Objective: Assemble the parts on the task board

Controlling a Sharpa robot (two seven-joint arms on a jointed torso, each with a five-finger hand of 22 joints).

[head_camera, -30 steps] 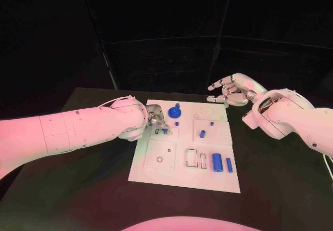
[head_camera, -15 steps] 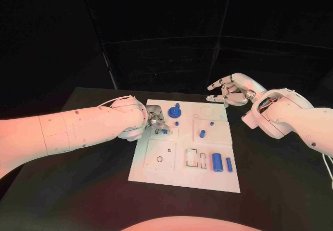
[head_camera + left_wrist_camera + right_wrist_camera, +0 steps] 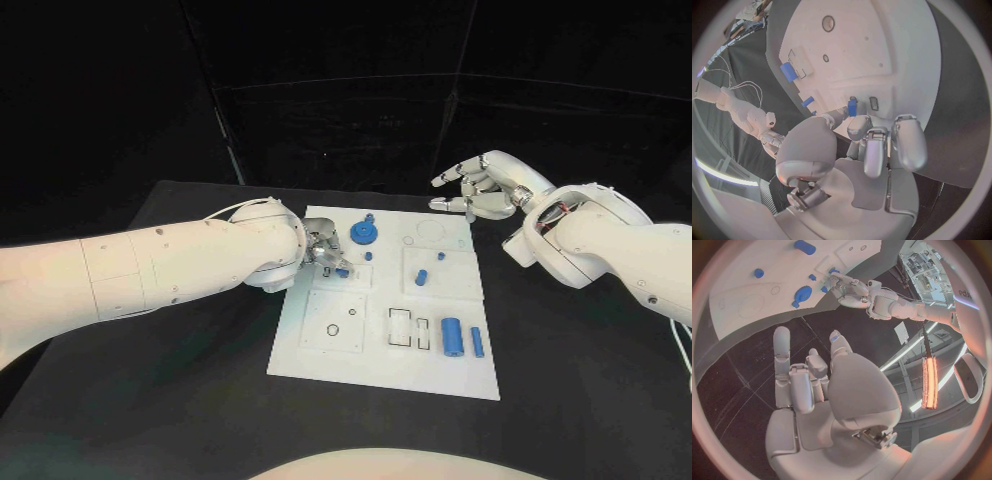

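Blue, small and slippery-looking, the part (image 3: 852,106) sits pinched in my left hand (image 3: 320,250) over the task board (image 3: 335,350) by its slot. A slight tilt could jam or drop it. My right hand (image 3: 480,188) hovers empty, fingers apart.

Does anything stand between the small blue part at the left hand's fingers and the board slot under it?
Nothing visible does. The left hand holds the small blue part at its fingers, right above the task board, beside a small empty slot.

White task board (image 3: 378,345) lies flat on the black table (image 3: 173,400)
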